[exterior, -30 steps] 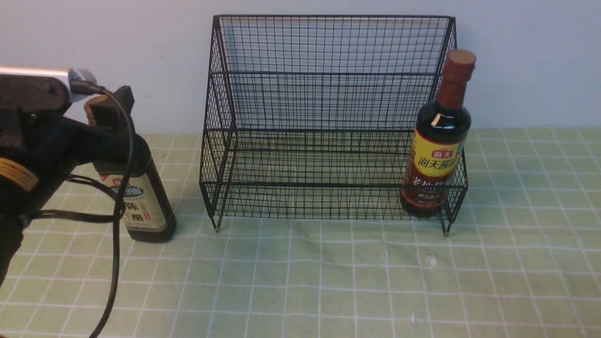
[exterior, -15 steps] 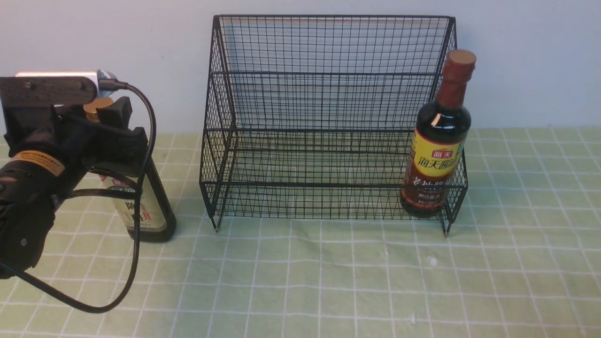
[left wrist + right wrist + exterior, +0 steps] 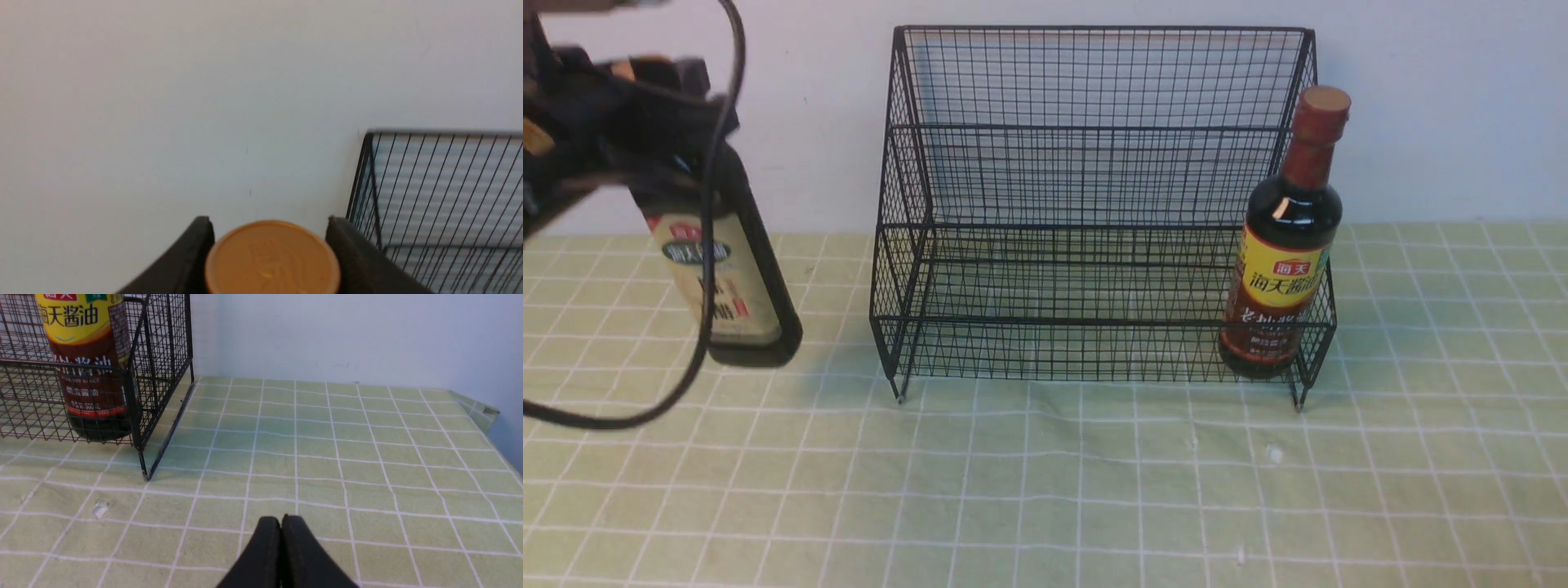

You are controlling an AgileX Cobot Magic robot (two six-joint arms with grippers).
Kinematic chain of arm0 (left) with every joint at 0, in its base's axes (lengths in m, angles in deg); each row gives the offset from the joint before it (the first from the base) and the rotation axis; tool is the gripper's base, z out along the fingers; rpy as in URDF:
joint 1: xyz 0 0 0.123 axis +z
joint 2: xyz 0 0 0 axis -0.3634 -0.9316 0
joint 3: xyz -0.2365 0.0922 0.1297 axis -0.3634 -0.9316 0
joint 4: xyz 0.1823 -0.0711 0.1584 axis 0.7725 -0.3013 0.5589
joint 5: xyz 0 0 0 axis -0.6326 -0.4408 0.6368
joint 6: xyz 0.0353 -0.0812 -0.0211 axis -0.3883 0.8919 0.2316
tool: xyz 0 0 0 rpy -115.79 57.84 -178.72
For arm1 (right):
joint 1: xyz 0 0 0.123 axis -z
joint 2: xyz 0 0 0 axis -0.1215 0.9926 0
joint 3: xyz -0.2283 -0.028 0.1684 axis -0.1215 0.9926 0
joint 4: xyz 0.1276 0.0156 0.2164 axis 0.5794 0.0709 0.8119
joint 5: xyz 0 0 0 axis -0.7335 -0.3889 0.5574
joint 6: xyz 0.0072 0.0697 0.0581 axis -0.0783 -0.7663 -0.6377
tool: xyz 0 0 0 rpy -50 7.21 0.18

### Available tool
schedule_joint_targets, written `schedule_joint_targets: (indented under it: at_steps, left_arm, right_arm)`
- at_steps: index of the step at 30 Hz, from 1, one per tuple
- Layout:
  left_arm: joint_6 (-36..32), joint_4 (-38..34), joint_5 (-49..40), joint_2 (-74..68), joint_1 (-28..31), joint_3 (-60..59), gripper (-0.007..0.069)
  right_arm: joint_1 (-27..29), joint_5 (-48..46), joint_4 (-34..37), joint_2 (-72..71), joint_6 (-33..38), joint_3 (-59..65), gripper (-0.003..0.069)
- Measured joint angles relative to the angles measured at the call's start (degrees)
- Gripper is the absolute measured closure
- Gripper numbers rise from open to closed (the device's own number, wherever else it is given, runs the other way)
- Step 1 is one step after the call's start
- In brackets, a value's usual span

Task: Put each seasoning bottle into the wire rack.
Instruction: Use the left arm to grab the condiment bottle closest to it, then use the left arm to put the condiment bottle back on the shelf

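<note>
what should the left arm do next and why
Probably carry the gold-cap bottle rightward over the front rail of the wire rack. The left gripper holds it off the cloth, left of the rack; the red-neck bottle already fills the lower tier's right end, the rest is bare.

Green checked tablecloth [image 3: 1094, 490], white wall [image 3: 1421, 122]

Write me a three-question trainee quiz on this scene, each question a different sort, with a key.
1. True or false: the red-capped bottle stands in the lower tier of the wire rack, at its right end.
2. The left gripper is shut on: A) the gold-capped bottle; B) a rack wire; C) nothing.
3. Fill in: the right gripper has its jaws ____ and holds nothing.
Key: 1 true; 2 A; 3 shut.
</note>
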Motion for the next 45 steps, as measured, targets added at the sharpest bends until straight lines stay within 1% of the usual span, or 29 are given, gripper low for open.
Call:
schedule_joint_targets:
  at_steps: [4, 5, 8, 16, 20, 21, 22, 23, 25, 32, 39, 45]
  left_arm:
    - [-1.2, -3.3, -3.0, 0.3, -1.2, 7.0, 0.0313]
    - [-1.2, -3.4, -3.1, 0.3, -1.3, 7.0, 0.0313]
    - [-3.0, -6.5, -3.3, -0.7, -4.1, 11.2, 0.0313]
    - [-9.9, -14.3, 2.2, -8.5, -12.8, 17.5, 0.0313]
    - [-14.8, -19.9, 6.4, -12.8, -15.4, 20.4, 0.0313]
    - [-15.1, -20.2, 6.6, -13.0, -15.5, 20.8, 0.0313]
    - [-17.2, -22.4, 8.3, -14.6, -16.1, 22.0, 0.0313]
    - [-17.7, -22.9, 8.4, -15.0, -16.2, 22.1, 0.0313]
    - [-20.8, -25.9, 10.0, -17.2, -16.7, 23.9, 0.0313]
    - [-23.6, -29.9, 10.7, -21.7, -16.8, 24.6, 0.0313]
    - [-26.1, -30.4, 9.1, -25.2, -16.9, 24.6, 0.0313]
    - [-26.5, -30.4, 6.5, -27.9, -16.9, 24.3, 0.0313]
  right_arm:
    - [0.0, 0.0, 0.0, 0.0, 0.0, 0.0, 0.0671]
    - [0.0, 0.0, 0.0, 0.0, 0.0, 0.0, 0.0671]
    - [0.0, 0.0, 0.0, 0.0, 0.0, 0.0, 0.0671]
    - [0.0, 0.0, 0.0, 0.0, 0.0, 0.0, 0.0671]
    - [0.0, 0.0, 0.0, 0.0, 0.0, 0.0, 0.0671]
    - [0.0, 0.0, 0.0, 0.0, 0.0, 0.0, 0.0671]
    - [0.0, 0.0, 0.0, 0.0, 0.0, 0.0, 0.0671]
    - [0.0, 0.0, 0.0, 0.0, 0.0, 0.0, 0.0671]
    - [0.0, 0.0, 0.0, 0.0, 0.0, 0.0, 0.0671]
    - [0.0, 0.0, 0.0, 0.0, 0.0, 0.0, 0.0671]
    - [0.0, 0.0, 0.0, 0.0, 0.0, 0.0, 0.0671]
    - [0.0, 0.0, 0.0, 0.0, 0.0, 0.0, 0.0671]
